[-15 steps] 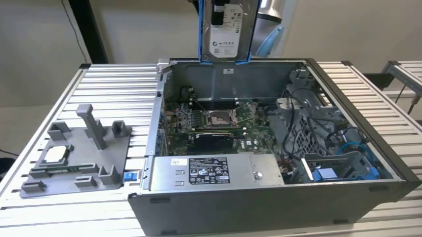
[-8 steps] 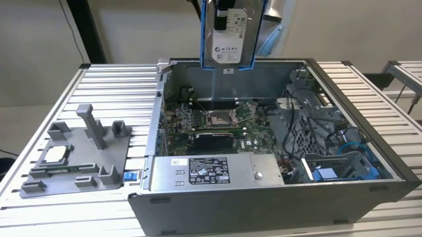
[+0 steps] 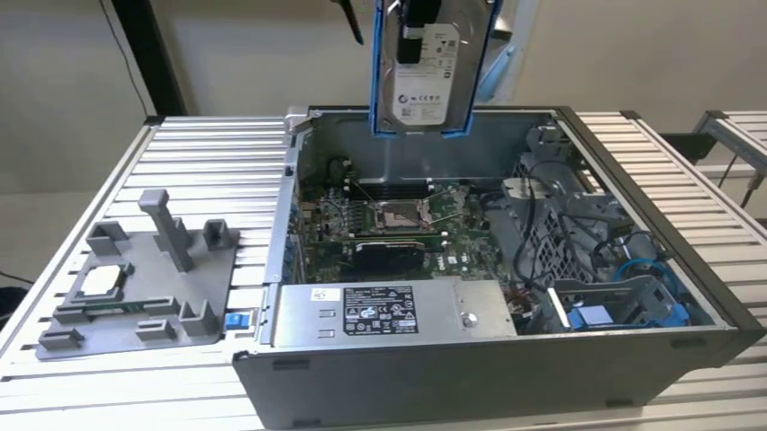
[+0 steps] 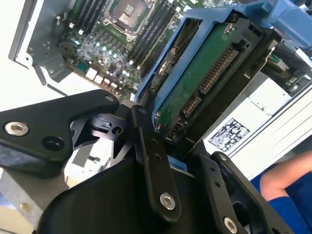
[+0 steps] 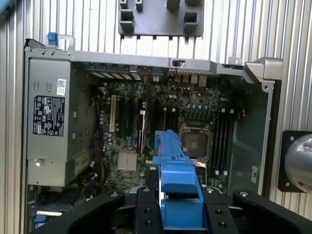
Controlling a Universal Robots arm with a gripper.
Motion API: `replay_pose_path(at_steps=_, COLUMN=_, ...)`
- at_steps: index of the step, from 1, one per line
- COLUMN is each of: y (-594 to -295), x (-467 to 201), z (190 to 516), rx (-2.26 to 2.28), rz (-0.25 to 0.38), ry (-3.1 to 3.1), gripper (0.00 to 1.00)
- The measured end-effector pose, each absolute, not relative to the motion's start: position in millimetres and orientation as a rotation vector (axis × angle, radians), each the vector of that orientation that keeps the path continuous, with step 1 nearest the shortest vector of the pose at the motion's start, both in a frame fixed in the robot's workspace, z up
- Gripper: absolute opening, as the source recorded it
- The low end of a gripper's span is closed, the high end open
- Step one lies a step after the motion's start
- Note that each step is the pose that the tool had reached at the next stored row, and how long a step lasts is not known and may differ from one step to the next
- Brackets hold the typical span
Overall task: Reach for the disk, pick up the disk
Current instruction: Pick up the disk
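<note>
On the table the grey fixture plate (image 3: 138, 287) lies left of the gripper (image 4: 165, 141). The gripper clamps the disk (image 3: 429, 76) upright, lifted above the open computer case (image 3: 480, 359) directly below it.

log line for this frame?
gripper: shut on disk | disk: lifted, hanging upright above open computer case | fixture plate: on table, exterior view's left
</note>
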State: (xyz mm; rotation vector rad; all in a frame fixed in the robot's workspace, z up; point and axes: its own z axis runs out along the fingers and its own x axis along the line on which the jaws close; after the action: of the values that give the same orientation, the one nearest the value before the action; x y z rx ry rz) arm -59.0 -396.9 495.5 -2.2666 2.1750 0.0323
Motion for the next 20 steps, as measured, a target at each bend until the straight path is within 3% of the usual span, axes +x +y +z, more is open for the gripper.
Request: replay_pose_path(at_steps=20, y=-446.4, x=-57.0, z=493.8, rx=-2.262, rz=0.029, ry=2.177, gripper=0.0)
